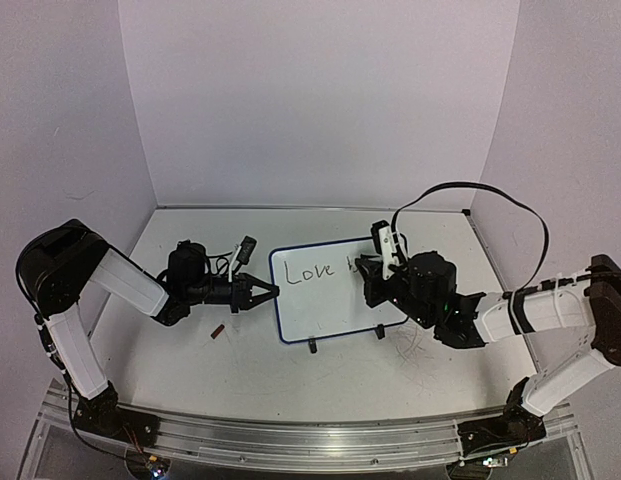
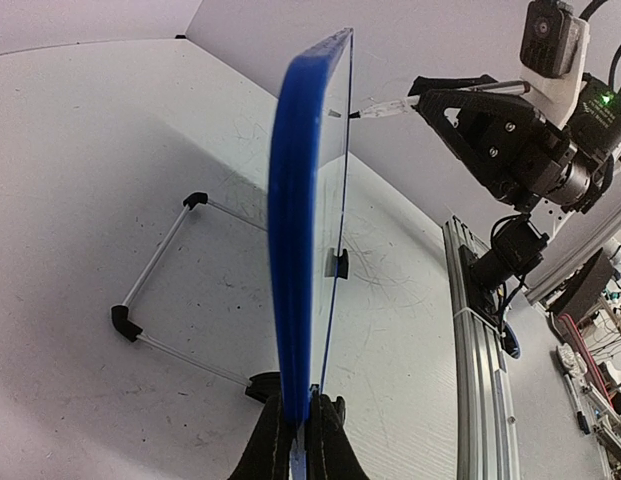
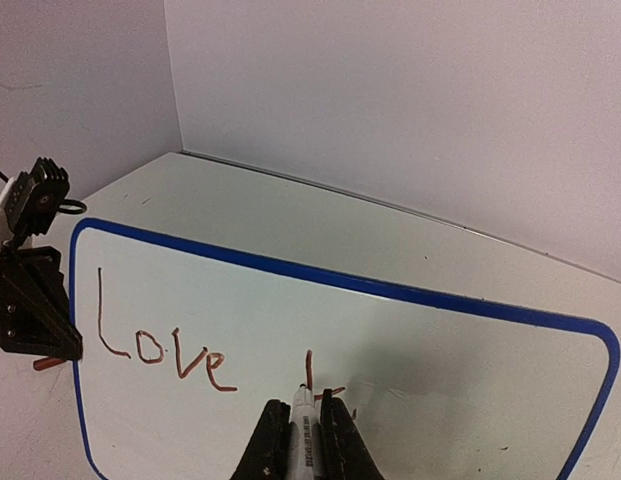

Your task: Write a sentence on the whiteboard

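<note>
Blue-rimmed whiteboard [image 1: 320, 305] stands mid table [image 1: 240, 370], away from its edges, left gripper [image 2: 302, 420] clamped on its left edge. Right gripper [image 3: 303, 402] pinches a marker [image 3: 304, 440], tip beside the lettering [image 3: 165, 350] "Love". Only the left wrist view shows the wire stand's rods.

My left hand [image 1: 266, 293] clamps the board's [image 1: 320, 300] nine o'clock edge. My right hand [image 3: 306, 428], with its marker [image 3: 303, 408], crowds three o'clock. A red bit [image 1: 218, 330] lies at eight. The table [image 1: 290, 380] toward six is free.
</note>
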Motion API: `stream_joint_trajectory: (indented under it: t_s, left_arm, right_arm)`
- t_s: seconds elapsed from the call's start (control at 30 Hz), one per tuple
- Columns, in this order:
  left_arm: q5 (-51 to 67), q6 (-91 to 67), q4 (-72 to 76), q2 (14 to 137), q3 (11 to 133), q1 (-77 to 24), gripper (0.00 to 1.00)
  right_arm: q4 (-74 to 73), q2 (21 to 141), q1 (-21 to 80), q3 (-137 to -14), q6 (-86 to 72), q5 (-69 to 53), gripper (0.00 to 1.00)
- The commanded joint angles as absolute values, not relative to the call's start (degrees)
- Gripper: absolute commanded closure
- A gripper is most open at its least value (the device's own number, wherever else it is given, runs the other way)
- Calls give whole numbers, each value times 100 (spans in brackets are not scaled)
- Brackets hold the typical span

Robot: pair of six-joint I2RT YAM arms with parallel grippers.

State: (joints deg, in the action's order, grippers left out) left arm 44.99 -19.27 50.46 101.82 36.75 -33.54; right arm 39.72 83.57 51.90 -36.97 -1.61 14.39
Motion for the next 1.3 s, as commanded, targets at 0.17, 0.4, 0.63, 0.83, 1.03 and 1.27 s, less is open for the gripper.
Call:
stream_joint_trajectory:
  t_s: [0.17,0.4,0.63,0.83,1.03,1.27]
  left_arm:
    - [4377,-1661,4866,9992,3766,-3331,100]
    - [4386,-1668,4841,9995,3814,-3331,100]
    - [4377,-1669,4818,9975,3796,-3331,100]
    - [4384,-1661,4803,9950,3805,-3331,100]
    - [4387,-1648,4795,9955,3818,-3332,100]
    - [4386,-1648,4775,9958,3810,-3331,100]
  right_arm:
    - [4110,7875,5120,-3481,-83,1498,100]
    - [4103,8012,5071,-3607,-45,1505,100]
    - [4166,8134,5071,-3647,-49,1532,100]
    - [4227,8180,5071,-3669,-45,1558,100]
    - [4255,8200,5071,-3692,-46,1569,100]
    - [4278,8276,5071,-3717,-48,1593,100]
